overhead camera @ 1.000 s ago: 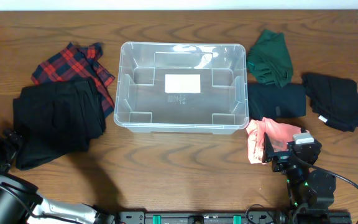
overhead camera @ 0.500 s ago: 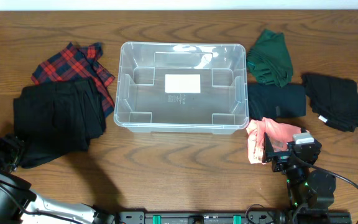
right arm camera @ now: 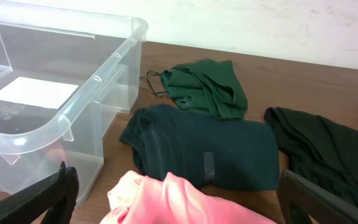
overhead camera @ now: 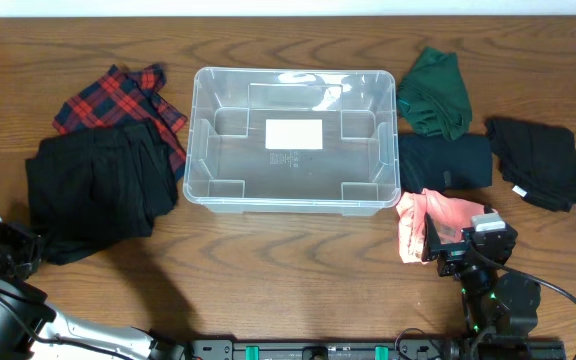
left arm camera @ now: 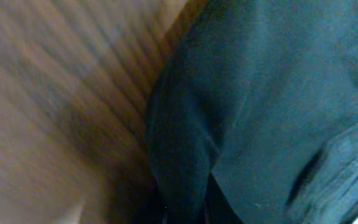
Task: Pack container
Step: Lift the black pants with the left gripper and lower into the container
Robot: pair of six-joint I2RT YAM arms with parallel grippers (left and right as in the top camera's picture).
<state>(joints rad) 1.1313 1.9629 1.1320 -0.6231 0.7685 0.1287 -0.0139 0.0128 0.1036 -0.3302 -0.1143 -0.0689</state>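
Container [overhead camera: 288, 200] upright at centre of counter [overhead camera: 298, 280], toward 12 o'clock. Right gripper [right arm camera: 179, 194] at 4 o'clock of container, spread wide above pink cloth [overhead camera: 420, 215]. Left gripper [overhead camera: 13, 245] at 8 o'clock, gripping edge of black garment [overhead camera: 98, 190].

Even, soft lighting overhead; left wrist view heavily blurred.

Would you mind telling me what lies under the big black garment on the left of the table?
The red plaid cloth runs under the upper edge of the black garment. How far it reaches, and anything else beneath, is covered.
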